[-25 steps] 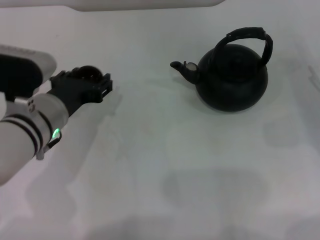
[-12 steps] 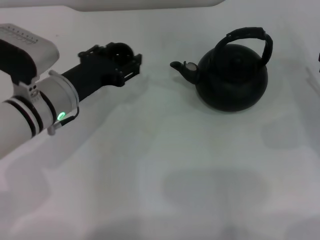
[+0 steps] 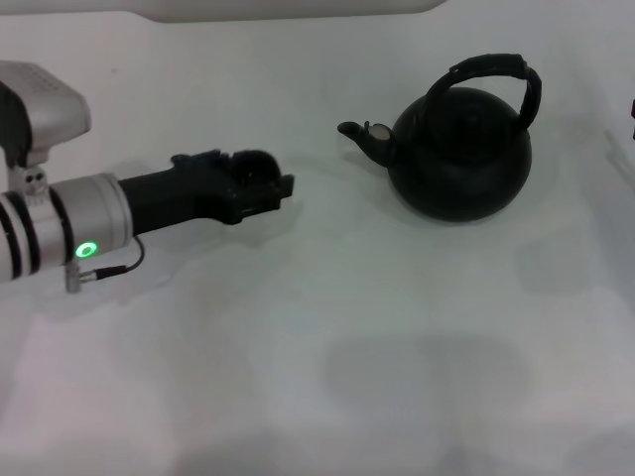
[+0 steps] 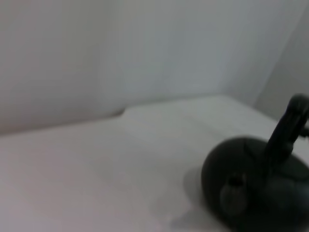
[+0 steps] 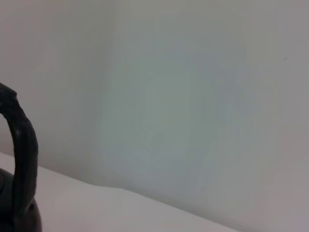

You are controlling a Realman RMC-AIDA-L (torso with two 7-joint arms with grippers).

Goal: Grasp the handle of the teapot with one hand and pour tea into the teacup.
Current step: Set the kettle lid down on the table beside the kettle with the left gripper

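The matte black teapot [image 3: 461,159] stands on the white table at the right, its spout [image 3: 357,134] pointing left and its arched black handle [image 3: 496,67] upright over it. My left gripper [image 3: 270,188] reaches in from the left, low over the table and to the left of the spout, shut on the small dark teacup [image 3: 253,167]. The left wrist view shows the teapot [image 4: 251,188] and its handle [image 4: 287,125] ahead. The right wrist view shows the handle [image 5: 21,145] close by. Only a dark sliver of my right arm [image 3: 632,107] shows at the right edge.
The white table [image 3: 327,327] stretches wide in front of the teapot and the arm. A pale wall [image 5: 193,96] rises behind the table. A white edge [image 3: 298,8] runs along the back.
My left gripper has carried the teacup from the far left towards the teapot, first up and right, then lower. The teapot has not moved.
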